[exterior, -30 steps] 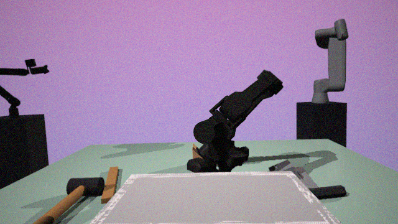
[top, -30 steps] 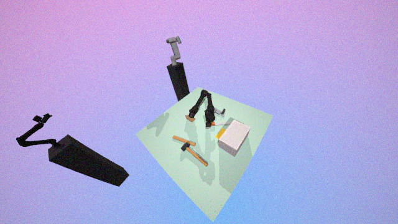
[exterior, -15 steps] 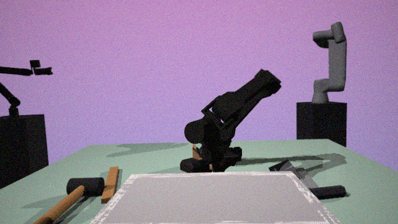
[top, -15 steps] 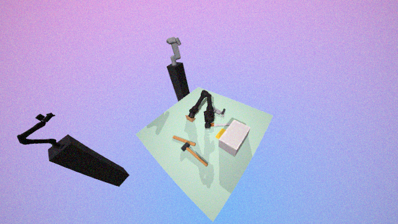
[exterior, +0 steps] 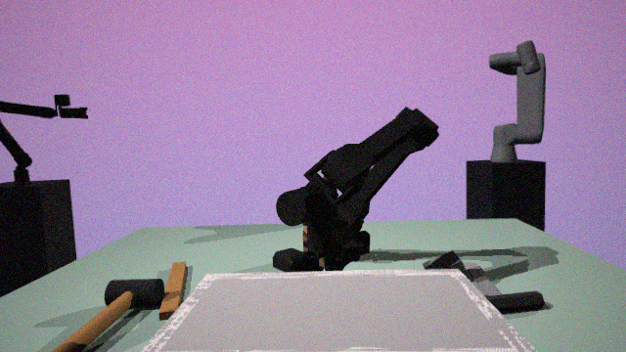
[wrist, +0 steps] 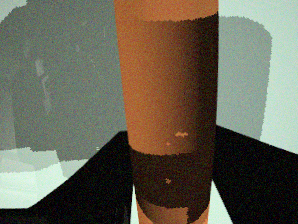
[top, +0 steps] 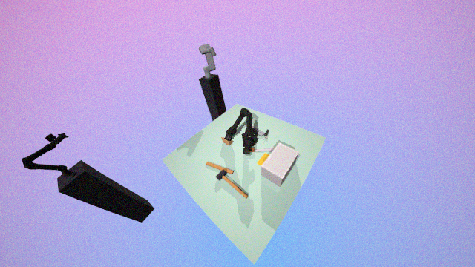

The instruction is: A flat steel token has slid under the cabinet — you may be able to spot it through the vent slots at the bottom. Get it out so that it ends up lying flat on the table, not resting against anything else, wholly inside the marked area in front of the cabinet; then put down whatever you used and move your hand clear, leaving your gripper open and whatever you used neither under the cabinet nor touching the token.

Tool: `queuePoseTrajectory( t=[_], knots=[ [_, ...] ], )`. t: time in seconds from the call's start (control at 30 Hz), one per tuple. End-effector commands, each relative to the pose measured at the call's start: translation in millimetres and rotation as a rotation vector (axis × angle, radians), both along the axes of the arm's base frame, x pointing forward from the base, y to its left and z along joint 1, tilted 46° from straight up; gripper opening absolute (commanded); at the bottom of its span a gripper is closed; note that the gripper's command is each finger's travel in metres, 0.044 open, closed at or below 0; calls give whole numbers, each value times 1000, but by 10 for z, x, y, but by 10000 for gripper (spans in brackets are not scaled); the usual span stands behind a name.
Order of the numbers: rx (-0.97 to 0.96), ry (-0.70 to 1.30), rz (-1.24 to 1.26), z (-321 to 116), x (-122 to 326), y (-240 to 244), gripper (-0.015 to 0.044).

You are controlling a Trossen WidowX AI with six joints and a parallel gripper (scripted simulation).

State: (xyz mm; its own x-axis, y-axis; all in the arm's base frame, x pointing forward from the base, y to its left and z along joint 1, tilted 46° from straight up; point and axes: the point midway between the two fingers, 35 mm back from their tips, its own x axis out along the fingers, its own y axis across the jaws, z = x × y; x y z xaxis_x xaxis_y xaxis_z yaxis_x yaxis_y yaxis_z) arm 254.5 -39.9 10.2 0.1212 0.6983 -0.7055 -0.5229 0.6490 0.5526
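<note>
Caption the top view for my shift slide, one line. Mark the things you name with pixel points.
Gripper (top: 247,150) (wrist: 165,136) shut on the orange handle (top: 252,150) (wrist: 170,90) of a pale rod (top: 263,150) reaching toward the white cabinet (top: 280,157).
</note>
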Motion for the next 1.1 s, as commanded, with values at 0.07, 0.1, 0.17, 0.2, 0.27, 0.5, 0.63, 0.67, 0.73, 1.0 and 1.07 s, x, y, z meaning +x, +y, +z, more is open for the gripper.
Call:
queuePoseTrajectory(
  t=[0.07,0.1,0.17,0.2,0.27,0.5,0.63,0.67,0.73,1.0,1.07],
  knots=[
    [3,-1,-5,-58,-8,-65,0],
    [3,-1,-5,-67,-10,-73,0],
    [2,-1,-5,-85,-14,-90,0],
    [2,-1,-5,-94,-16,-99,0],
    [2,-1,-5,-111,-20,-116,0],
    [2,-1,-5,-172,-33,-176,0],
    [1,-1,-5,-206,-41,-209,0],
    [1,-1,-5,-214,-43,-217,0],
    [1,-1,-5,-231,-47,-233,0],
    [1,-1,-5,-297,-62,-298,0],
    [1,-1,-5,-314,-67,-314,0]
  ],
)
